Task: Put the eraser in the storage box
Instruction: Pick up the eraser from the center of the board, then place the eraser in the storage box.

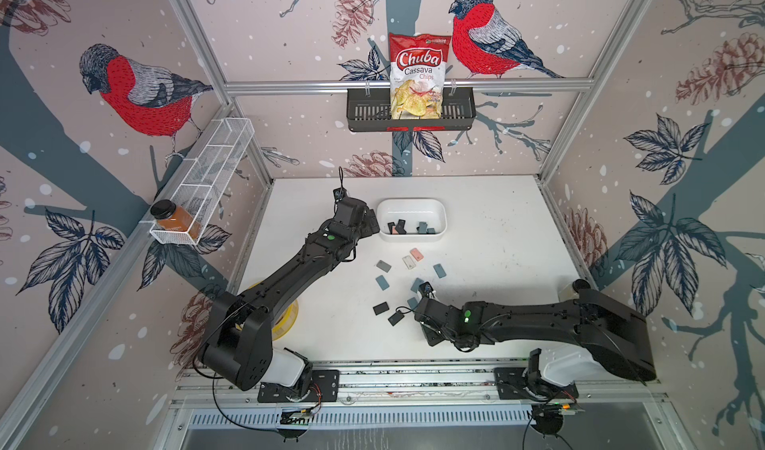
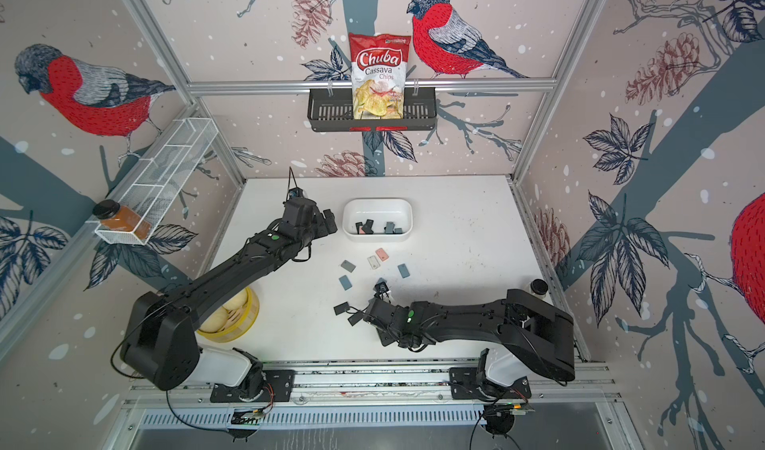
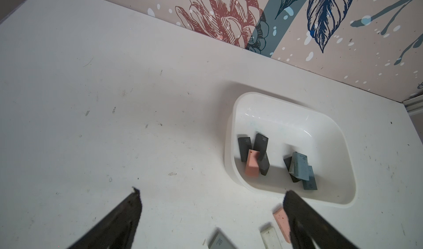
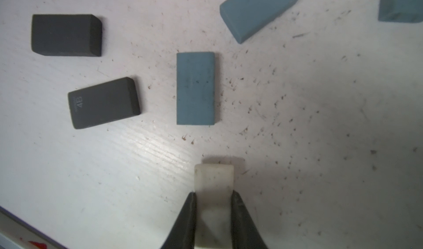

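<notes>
The bench [image 1: 496,241] is strewn with loose erasers, and the storage box [image 1: 442,216] sits toward its far side, well apart from the right hand [image 4: 214,195], so the carry looks long. The left hand [image 3: 211,192], spread wide and empty, hovers just beside the box. The two hands could clash there, or a bump could shove the box, which looks light. The right hand is pinched shut on the white eraser [image 4: 214,176], low by the bench, with one end jutting past the fingertips. So narrow a pinch on rubber may let it twist or slip, and the blue eraser [image 4: 195,87] just ahead could be nudged.
</notes>
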Controlling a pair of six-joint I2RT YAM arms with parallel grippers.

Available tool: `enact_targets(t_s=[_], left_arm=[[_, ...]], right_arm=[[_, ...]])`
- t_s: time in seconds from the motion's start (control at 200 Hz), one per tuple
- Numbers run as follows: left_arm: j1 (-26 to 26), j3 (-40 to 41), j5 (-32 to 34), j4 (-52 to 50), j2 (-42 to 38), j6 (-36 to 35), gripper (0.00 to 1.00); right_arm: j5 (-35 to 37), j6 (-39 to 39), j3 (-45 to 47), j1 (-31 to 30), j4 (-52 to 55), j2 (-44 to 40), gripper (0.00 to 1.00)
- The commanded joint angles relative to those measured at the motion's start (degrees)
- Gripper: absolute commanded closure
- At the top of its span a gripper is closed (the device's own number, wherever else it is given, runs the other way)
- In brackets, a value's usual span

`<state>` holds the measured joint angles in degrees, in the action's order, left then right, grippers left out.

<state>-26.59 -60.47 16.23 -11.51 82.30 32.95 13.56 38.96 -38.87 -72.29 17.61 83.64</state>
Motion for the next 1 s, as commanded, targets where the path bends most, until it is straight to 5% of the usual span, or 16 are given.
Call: enact_targets(t_s=[0.0,0.4,0.61,0.996], left_arm=[[0.1,-0.6,-0.4,0.6,0.2,-0.4,0.03],[0.0,-1.7,-0.7,-2.6,2.3,0.4,0.03],[-0.1,-3.7,-6.5,-5.9,3.3,1.5,0.03],[-2.6,11.1,-11.7,-2.1,-3.7,9.4,0.03]], right_arm=[[1.0,-0.3,-0.7,0.8,1.2,-1.0,0.74],[0.9,-7.2,-8.1,9.4,3.8,-5.7,0.74],[-1.6,-12.1,-15.2,15.5,3.5,-5.3,0.74],[-13.5,-17.3,-29.0,31.7,0.6,6.8,0.74]])
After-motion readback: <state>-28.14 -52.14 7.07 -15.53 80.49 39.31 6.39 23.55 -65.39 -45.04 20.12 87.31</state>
